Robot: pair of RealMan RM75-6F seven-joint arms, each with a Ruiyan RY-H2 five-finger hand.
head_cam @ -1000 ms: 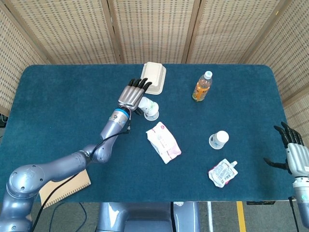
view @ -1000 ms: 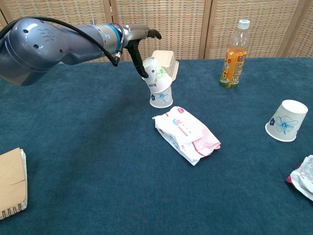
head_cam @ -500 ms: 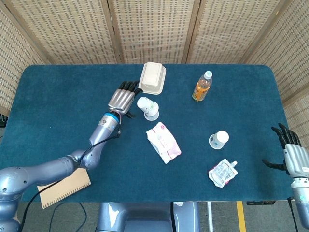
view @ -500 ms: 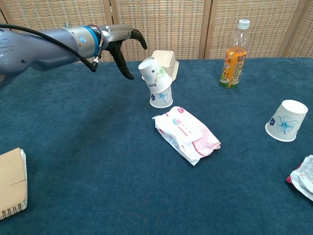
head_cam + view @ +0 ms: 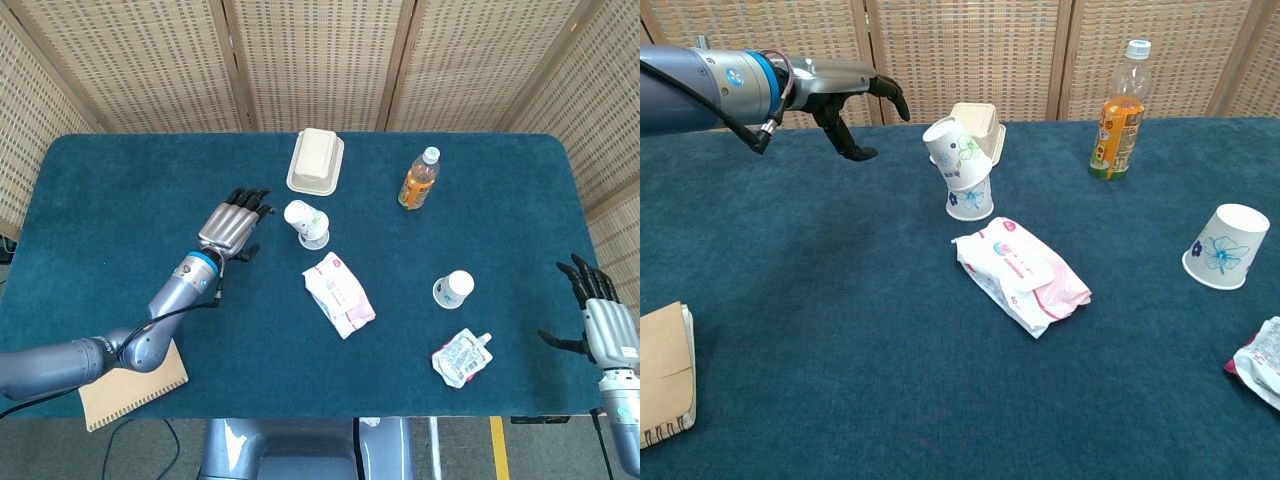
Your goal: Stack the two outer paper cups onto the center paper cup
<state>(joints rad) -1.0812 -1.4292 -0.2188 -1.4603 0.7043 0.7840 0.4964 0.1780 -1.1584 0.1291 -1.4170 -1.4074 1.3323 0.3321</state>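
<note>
Two white flower-print paper cups (image 5: 306,223) (image 5: 960,170) sit one on the other at mid-table; the upper cup (image 5: 952,150) leans to the left on the upside-down lower cup (image 5: 970,199). A third paper cup (image 5: 453,289) (image 5: 1226,246) stands upside down on the right. My left hand (image 5: 228,225) (image 5: 845,100) hovers empty, fingers apart, to the left of the stacked cups and clear of them. At the table's right edge my right hand (image 5: 596,318) is open and holds nothing.
A pink-and-white wipes pack (image 5: 339,294) (image 5: 1022,274) lies in front of the stack. A white clamshell box (image 5: 316,160) stands behind it. An orange drink bottle (image 5: 418,179) (image 5: 1118,110) is back right, a foil pouch (image 5: 461,357) front right, a brown notebook (image 5: 133,387) front left.
My left hand has let go of the upper cup and drawn back to the left, leaving it tilted on the centre cup. The right hand has barely shifted.
</note>
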